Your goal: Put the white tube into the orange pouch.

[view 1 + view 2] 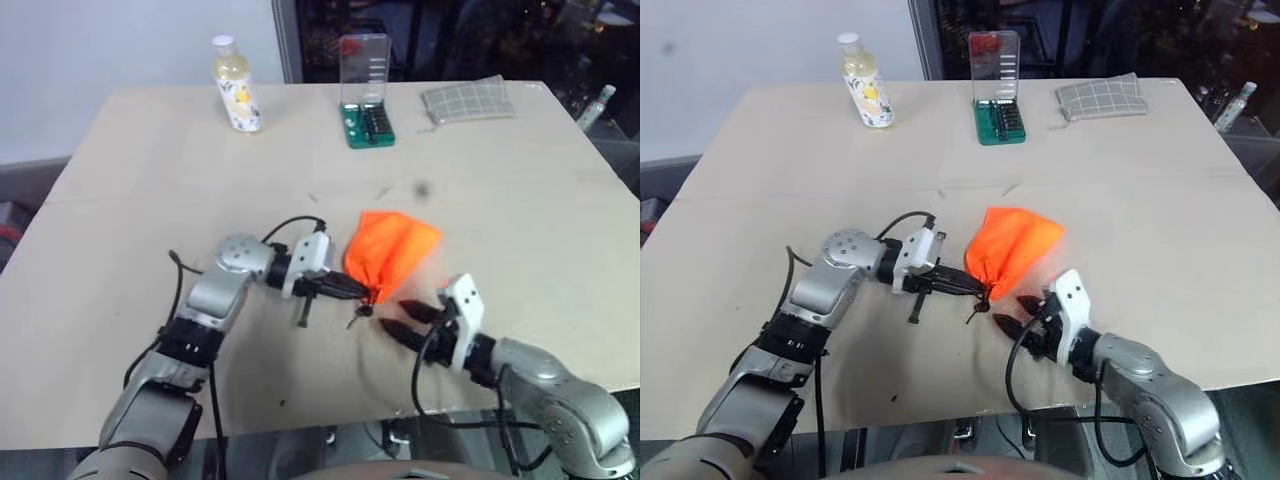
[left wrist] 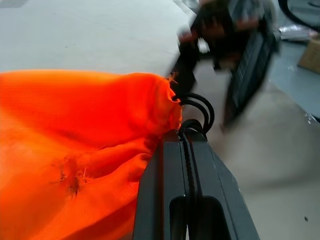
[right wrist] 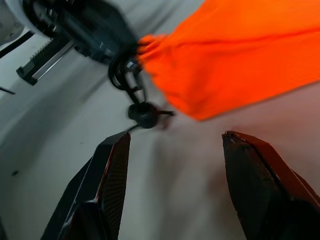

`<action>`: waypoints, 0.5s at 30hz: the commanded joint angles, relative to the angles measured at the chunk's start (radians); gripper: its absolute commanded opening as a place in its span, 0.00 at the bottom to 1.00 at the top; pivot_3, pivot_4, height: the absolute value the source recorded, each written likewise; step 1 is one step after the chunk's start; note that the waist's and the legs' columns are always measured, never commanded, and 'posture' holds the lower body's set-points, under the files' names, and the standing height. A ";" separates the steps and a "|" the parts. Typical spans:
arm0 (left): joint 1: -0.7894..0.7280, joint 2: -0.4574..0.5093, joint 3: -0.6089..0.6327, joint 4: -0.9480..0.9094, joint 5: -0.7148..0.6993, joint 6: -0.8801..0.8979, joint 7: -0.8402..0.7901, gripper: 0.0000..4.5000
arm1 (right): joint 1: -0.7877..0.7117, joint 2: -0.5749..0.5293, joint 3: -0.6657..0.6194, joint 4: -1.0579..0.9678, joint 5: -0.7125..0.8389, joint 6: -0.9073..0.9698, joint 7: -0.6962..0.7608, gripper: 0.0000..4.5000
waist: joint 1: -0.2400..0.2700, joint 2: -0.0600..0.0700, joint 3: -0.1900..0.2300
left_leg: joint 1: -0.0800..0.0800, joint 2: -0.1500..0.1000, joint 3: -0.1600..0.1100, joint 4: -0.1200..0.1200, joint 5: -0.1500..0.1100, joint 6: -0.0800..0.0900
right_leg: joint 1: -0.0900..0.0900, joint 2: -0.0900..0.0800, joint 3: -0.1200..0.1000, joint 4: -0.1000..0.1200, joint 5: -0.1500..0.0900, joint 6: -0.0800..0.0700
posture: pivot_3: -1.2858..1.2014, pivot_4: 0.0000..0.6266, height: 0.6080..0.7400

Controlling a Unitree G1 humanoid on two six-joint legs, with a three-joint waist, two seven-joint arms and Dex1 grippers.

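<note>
Orange fabric marks the orange pouch (image 1: 390, 250), which lies near the middle of the pale desk (image 1: 140, 200), its gathered neck turned toward the robot. Left tool (image 1: 362, 292), fingers pressed together, clamps the thin black cord (image 2: 200, 107) at the pouch's neck; a small black cord stopper (image 3: 142, 113) hangs just beside it. Right tool (image 1: 408, 318), fingers spread apart and holding nothing, hovers just beside the neck, apart from the fabric. Along the far edge stand a white-capped bottle (image 1: 236, 85) of yellowish liquid, a green bit case (image 1: 366, 92) with its clear lid raised, and a grey checked pouch (image 1: 466, 100).
</note>
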 commanded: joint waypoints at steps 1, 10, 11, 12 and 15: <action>-0.024 -0.025 0.033 -0.078 -0.052 0.077 0.044 0.00 | -0.028 0.026 0.025 0.043 -0.003 -0.048 0.017 0.65 | 0.000 0.000 0.000 | 0.000 0.000 0.000 0.000 0.000 0.000 | 0.000 0.000 0.000 0.000 0.000 0.000 | 0.52 0.24 1.00; -0.060 -0.055 0.049 -0.127 -0.088 0.187 0.095 0.00 | -0.042 0.121 0.020 0.092 0.025 -0.104 0.011 0.65 | -0.002 0.000 0.000 | 0.000 0.000 -0.001 0.000 0.000 0.000 | 0.000 0.001 0.000 0.001 0.000 0.000 | 0.52 0.24 1.00; -0.063 -0.057 0.050 -0.128 -0.090 0.191 0.097 0.00 | -0.040 0.129 0.020 0.090 0.027 -0.112 0.010 0.65 | -0.002 0.000 0.000 | 0.001 0.000 0.000 0.000 0.000 0.000 | 0.000 0.001 0.001 0.001 0.000 0.000 | 0.52 0.24 1.00; -0.066 -0.058 0.051 -0.128 -0.092 0.196 0.100 0.00 | -0.035 0.135 0.019 0.084 0.034 -0.115 0.011 0.65 | -0.002 0.000 0.000 | 0.001 0.000 0.000 0.000 0.000 0.000 | 0.000 0.001 0.001 0.001 0.000 0.000 | 0.52 0.24 1.00; -0.072 -0.062 0.051 -0.132 -0.097 0.206 0.105 0.00 | -0.018 0.147 0.011 0.064 0.056 -0.121 0.011 0.65 | -0.001 0.000 0.000 | 0.001 0.000 0.000 0.000 0.000 0.000 | 0.000 0.001 0.001 0.001 0.000 0.000 | 0.52 0.24 1.00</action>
